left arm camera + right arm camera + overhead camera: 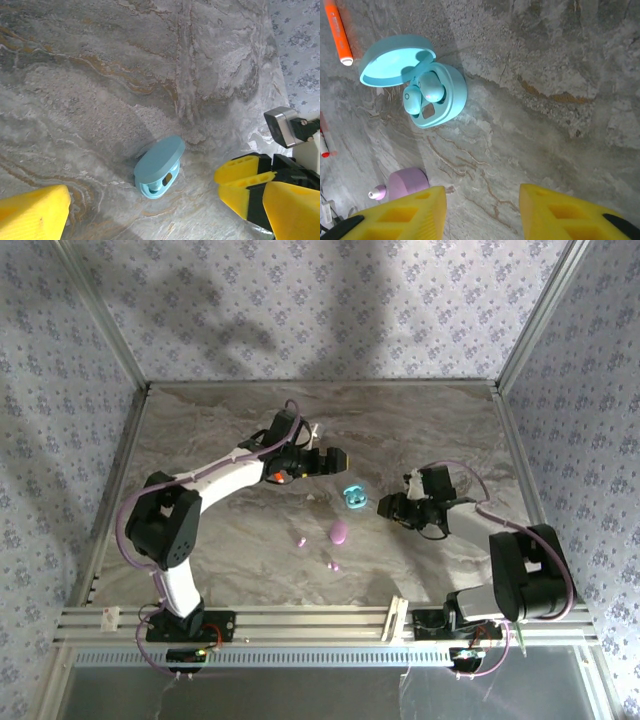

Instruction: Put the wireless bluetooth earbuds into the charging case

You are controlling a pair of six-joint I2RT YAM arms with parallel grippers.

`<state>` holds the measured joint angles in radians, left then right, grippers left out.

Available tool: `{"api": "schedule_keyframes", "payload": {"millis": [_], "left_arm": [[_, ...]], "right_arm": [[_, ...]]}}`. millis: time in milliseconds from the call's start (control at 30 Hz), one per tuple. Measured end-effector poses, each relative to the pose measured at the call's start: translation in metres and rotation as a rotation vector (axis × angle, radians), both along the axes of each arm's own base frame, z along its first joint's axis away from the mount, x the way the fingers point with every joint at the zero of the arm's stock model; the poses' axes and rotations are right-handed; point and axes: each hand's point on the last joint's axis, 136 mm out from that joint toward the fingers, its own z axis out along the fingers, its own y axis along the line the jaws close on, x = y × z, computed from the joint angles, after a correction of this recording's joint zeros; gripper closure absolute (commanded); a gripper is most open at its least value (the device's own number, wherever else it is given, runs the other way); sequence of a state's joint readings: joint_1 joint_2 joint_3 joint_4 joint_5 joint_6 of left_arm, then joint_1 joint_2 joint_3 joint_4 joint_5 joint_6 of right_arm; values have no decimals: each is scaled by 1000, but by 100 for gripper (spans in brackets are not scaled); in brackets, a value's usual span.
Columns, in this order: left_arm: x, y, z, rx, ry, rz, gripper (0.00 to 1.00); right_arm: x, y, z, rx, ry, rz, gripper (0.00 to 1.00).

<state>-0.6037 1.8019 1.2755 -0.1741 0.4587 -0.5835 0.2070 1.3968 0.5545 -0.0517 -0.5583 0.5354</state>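
Observation:
The pale cyan charging case (445, 95) lies on the marble with its lid (395, 60) swung open. Two cyan earbuds (432, 87) (411, 100) rest in its wells. From above, the cyan case (352, 496) sits between both grippers. My right gripper (482, 215) (388, 506) is just right of it, open and holding nothing. My left gripper (335, 457) (160, 220) hovers behind and left of the case (159, 167), open wide and empty. Two pink earbuds (300, 541) (334, 565) lie loose on the table near a closed pink case (339, 531). Neither pink earbud (377, 192) touches the pink case (407, 182).
An orange pen-like stick (337, 32) lies beyond the cyan lid. In the left wrist view the right gripper's yellow finger (245, 177) shows to the right of the case. Aluminium frame posts (135, 390) and patterned walls bound the table.

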Motion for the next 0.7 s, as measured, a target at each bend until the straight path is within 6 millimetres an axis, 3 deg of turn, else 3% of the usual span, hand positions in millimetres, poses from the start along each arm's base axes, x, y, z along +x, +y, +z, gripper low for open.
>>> {"api": "schedule_keyframes", "payload": {"millis": [267, 367, 600, 700], "left_arm": [[16, -12, 10, -32, -8, -19, 10], [20, -16, 10, -33, -6, -32, 16], [32, -26, 8, -44, 10, -54, 45], [34, -28, 1, -44, 27, -63, 59]], "right_arm": [[13, 3, -1, 13, -1, -11, 67], [15, 4, -3, 15, 3, -16, 75], [18, 6, -11, 30, 30, -30, 99], [20, 8, -14, 42, 38, -32, 100]]}}
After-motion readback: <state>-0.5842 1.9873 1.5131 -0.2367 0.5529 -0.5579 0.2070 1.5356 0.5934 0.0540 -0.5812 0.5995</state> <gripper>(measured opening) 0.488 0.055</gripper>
